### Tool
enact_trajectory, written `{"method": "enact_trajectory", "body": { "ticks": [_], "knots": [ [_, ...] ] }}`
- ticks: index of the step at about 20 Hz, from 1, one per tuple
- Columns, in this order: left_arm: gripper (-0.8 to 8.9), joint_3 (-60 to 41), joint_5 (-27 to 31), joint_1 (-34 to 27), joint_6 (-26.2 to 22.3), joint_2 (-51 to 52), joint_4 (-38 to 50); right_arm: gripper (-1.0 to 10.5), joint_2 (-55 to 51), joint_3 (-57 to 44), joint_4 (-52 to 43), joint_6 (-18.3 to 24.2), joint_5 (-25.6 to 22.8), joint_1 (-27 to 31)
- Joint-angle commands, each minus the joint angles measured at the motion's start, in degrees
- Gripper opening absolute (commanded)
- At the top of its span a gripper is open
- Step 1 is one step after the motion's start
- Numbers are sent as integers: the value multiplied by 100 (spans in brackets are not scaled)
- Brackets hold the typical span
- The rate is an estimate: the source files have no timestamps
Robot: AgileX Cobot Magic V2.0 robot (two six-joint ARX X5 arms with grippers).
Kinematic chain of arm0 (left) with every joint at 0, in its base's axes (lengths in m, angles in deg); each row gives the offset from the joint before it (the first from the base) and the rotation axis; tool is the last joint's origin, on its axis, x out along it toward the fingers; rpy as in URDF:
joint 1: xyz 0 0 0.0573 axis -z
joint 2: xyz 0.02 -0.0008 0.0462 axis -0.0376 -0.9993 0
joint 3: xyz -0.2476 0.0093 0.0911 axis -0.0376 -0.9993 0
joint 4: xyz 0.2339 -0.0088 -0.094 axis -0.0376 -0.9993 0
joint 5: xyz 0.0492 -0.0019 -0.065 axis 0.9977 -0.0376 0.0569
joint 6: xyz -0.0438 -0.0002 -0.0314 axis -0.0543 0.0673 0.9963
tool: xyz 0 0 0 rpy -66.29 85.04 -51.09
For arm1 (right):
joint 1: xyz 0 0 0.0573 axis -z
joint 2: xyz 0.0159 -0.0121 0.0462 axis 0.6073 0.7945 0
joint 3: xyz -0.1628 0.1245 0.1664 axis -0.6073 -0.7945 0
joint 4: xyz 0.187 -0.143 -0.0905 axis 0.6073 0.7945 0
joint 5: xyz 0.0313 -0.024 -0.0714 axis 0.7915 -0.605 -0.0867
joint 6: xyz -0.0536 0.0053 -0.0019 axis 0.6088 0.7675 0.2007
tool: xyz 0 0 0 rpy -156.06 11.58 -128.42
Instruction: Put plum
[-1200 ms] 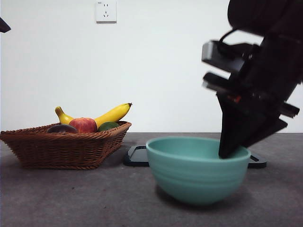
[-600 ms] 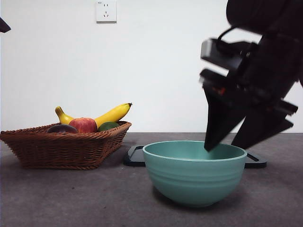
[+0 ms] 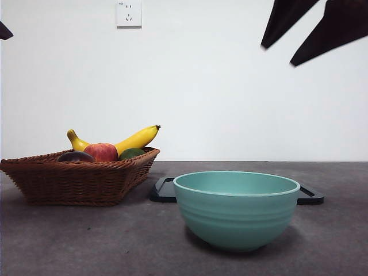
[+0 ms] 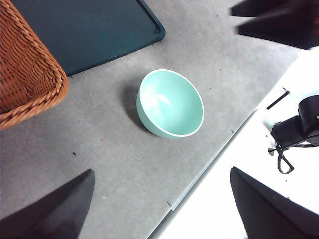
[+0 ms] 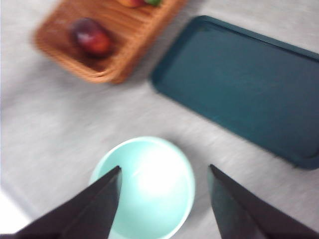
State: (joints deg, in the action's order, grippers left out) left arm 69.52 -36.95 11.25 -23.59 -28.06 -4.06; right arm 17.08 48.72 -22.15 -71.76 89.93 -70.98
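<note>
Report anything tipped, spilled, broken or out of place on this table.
Nothing stands out. The bowl sits upright and empty, the plum lies in the wicker basket with the other fruit, and the dark tray lies flat. No spills or damage show.

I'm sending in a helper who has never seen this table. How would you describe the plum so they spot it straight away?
Look for the brown wicker basket left of the teal bowl. The plum lies in it at the left end of the fruit, next to the red apple. It is the darkest piece, glossy purple-maroon, unlike the yellow banana and the small green fruit.
</note>
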Motion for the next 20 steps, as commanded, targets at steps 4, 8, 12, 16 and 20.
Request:
{"method": "enact_trajectory", "body": {
  "ticks": [4,8,12,16,20],
  "knots": [
    [433,107,-37,15,-70,-31,31,273,-695,98,855,149,857,-42],
    [433,107,-37,15,-70,-31,31,273,-1086,98,1541,365,1095,-42],
    [433,107,-37,15,-70,-31,28,273,-1176,98,1558,376,1093,-42],
    [433,107,-37,15,-70,-31,28,273,-1169,98,1556,378,1093,-42],
    [433,107,-37,15,-70,-31,28,273,-1172,98,1558,376,1093,-42]
  ]
}}
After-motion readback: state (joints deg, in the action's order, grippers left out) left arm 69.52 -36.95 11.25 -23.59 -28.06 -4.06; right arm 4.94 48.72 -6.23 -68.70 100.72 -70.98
